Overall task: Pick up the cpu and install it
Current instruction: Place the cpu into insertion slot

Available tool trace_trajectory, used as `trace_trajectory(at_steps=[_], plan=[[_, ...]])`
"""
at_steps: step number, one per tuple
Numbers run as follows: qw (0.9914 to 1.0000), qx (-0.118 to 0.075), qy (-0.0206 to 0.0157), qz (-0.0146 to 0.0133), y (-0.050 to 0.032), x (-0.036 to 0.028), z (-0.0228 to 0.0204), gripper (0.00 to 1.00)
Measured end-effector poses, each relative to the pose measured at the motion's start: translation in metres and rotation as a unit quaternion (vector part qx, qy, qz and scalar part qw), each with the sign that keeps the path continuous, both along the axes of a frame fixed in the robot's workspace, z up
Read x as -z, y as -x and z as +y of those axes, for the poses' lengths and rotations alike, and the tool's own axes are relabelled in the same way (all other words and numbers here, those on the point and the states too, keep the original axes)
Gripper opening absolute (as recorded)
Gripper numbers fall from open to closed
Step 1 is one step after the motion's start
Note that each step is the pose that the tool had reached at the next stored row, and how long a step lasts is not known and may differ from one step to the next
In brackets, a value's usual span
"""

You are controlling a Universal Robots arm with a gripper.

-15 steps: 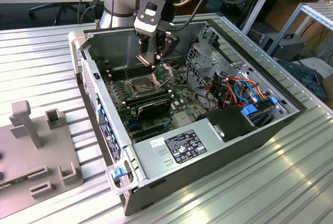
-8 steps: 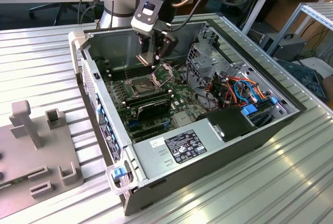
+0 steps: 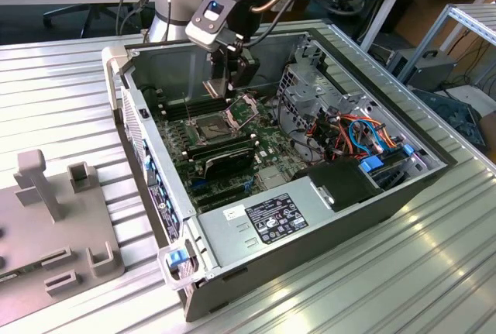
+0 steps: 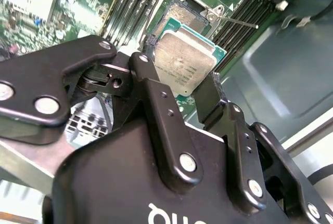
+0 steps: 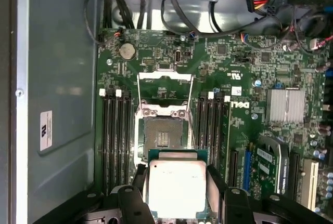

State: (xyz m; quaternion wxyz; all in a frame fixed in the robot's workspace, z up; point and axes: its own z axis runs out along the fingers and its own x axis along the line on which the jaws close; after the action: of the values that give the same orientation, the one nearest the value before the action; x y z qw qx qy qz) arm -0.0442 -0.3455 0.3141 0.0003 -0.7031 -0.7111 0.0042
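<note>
The cpu point(image 5: 177, 187), a small silver-topped square chip on a green base, is pinched by two edges between my black fingers point(image 5: 214, 180). My gripper point(image 5: 177, 178) is shut on it. The chip hangs a little above the motherboard, just beside the open socket point(image 5: 162, 133), whose hinged metal frame point(image 5: 164, 86) stands flipped up. In the second wrist view the cpu point(image 4: 183, 64) sits tilted in the gripper point(image 4: 181, 63) over the socket point(image 4: 182, 16). In the exterior view my gripper point(image 3: 221, 86) reaches down into the open computer case point(image 3: 372, 210) above the socket point(image 3: 211, 126).
Memory slots point(image 5: 115, 135) flank the socket on both sides. A drive cage point(image 3: 310, 78) and a bundle of coloured cables point(image 3: 364, 136) lie toward the exterior view's right, with the power supply point(image 3: 271, 218) at the front. A grey fixture block point(image 3: 54, 210) stands outside the case at that view's left.
</note>
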Motion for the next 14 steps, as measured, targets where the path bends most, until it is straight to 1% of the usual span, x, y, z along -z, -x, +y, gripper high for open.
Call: trace_trajectory(at_steps=[1, 3, 4, 6, 7, 8, 9, 10, 11, 12, 13, 14], plan=[[0.99998, 0.006, 0.0001, 0.0001, 0.0000, 0.0001, 0.0000, 0.55], [0.99998, 0.007, 0.0004, -0.0001, 0.0000, 0.0002, 0.0000, 0.55], [0.99998, 0.007, 0.0003, -0.0008, 0.0002, 0.0004, 0.0000, 0.55], [0.99995, 0.007, 0.0002, -0.0075, 0.0009, 0.0015, 0.0000, 0.55], [0.99989, 0.007, 0.0002, -0.0133, 0.0017, 0.0021, 0.0000, 0.55], [0.99972, 0.007, 0.0001, -0.0227, 0.0040, 0.0028, 0.0000, 0.55], [0.99958, 0.007, 0.0000, -0.0281, 0.0054, 0.0035, 0.0001, 0.55], [0.99948, 0.007, 0.0001, -0.0317, 0.0061, 0.0040, 0.0000, 0.55], [0.99939, 0.007, 0.0002, -0.0342, 0.0066, 0.0045, 0.0000, 0.55], [0.99928, 0.007, 0.0002, -0.0373, 0.0072, 0.0059, 0.0000, 0.55], [0.99922, 0.007, 0.0002, -0.0388, 0.0076, 0.0072, 0.0000, 0.55], [0.99920, 0.007, 0.0002, -0.0394, 0.0079, 0.0086, 0.0000, 0.55]])
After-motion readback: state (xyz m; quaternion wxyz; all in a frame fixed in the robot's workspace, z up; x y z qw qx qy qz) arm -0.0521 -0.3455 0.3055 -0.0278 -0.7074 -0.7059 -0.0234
